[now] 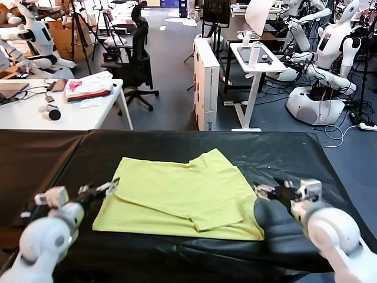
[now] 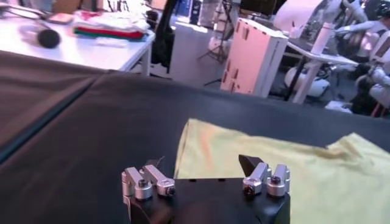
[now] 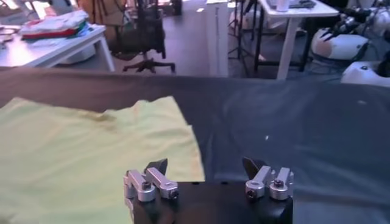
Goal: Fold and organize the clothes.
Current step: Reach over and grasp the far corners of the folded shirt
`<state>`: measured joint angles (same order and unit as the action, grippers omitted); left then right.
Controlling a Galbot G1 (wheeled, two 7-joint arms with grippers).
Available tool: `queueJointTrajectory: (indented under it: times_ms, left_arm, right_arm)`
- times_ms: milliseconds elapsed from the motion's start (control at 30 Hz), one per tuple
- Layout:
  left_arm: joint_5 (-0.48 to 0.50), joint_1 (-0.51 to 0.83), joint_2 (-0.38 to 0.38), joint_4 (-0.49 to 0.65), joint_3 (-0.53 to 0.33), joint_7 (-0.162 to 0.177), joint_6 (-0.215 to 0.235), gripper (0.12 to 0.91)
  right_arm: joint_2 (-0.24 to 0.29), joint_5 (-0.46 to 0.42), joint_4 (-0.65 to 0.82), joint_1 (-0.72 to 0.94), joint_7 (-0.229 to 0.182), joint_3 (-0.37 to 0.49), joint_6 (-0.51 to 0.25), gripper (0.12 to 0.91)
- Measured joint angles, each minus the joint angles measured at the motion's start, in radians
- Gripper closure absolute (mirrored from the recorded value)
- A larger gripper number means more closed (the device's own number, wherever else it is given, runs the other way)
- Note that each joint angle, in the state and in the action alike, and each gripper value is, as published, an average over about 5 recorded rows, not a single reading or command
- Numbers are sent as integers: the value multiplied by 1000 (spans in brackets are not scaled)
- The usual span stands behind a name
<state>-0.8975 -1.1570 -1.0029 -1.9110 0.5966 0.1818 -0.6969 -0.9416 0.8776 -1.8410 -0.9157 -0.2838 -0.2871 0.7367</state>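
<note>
A black-draped table (image 1: 283,150) filled the foreground of a busy robot lab, where the lime yellow-green T-shirt (image 1: 177,197) lay partly folded at its centre, one sleeve turned over the body. Your left gripper (image 1: 109,188) hung just off the shirt's left edge with its fingers apart and holding nothing. Your right gripper (image 1: 266,191) sat at the shirt's right edge, also spread wide and empty, while a pile of folded garments (image 1: 88,87) rested on a white desk (image 1: 82,115) behind.

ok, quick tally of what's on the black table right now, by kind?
Yellow-green T-shirt, partly folded: 1
Grippers, both open and empty: 2, left gripper at the shirt's left edge, right gripper at its right edge
Total: 3
</note>
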Motion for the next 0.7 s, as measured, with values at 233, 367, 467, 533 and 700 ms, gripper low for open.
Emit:
queueJointTrajectory:
  times_ms: [233,367,467,533,700]
  left_arm:
    - [17,208,11,190,-138,-48,-18,123]
    - [40,294,1,288,-197,-76,-17,123]
    - [49,344,-3,353,-223,-90,-17,123]
    - [55,368,-3,391,-233,-95,-16,123]
    - [81,402,-4,458,-244,-109,0,123]
  right_arm:
    - [-73,-41,168,144,29,122,0,118]
    - [-96,-58,223,203,46,175,0,118]
    - [-108,-74,254,240,53,210,0,118]
    - [-117,-84,272,261,55,229,0,118]
    - [-137,-97,301,289,53,259,0,118]
